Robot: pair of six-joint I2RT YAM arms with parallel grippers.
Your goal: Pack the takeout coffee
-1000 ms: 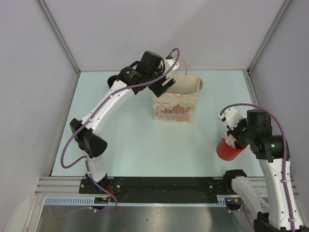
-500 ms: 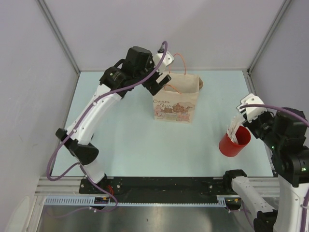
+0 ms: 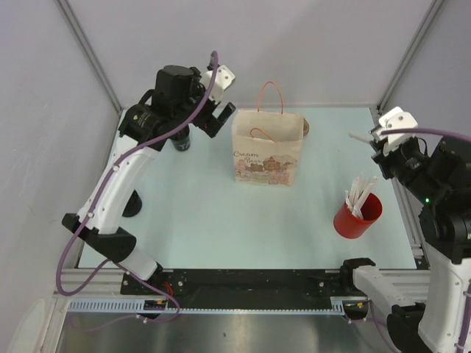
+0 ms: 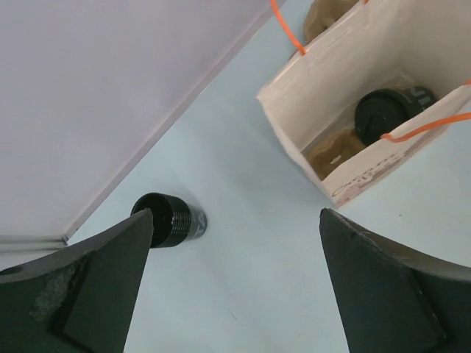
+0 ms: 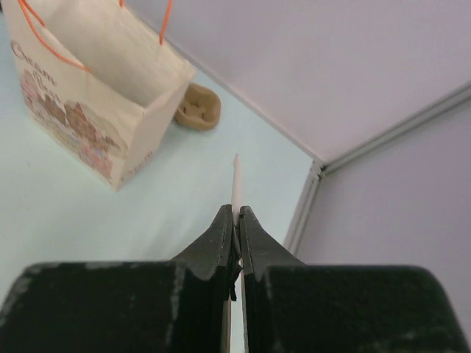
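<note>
Straw (image 5: 235, 184) pinched between right fingers (image 5: 257, 246); tip protruding forward

Cup (image 4: 384, 116) in bag (image 3: 266, 156), bottle (image 4: 168, 219) leftward

1. Bag (image 3: 268, 151): pale tan paper, reddish printed picture and lettering, orange handles (image 3: 270, 81).
2. Cup (image 3: 357, 218), near right: red, holding white sticks (image 3: 359, 193).
3. Table (image 3: 213, 213): pale blue-green.
4. Lid (image 4: 383, 116) inside bag: black.
5. Single stick (image 5: 236, 176): white, in black right gripper (image 5: 235, 213).

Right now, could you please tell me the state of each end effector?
Left end effector: open, empty.
Right end effector: closed on a white stick.
</note>
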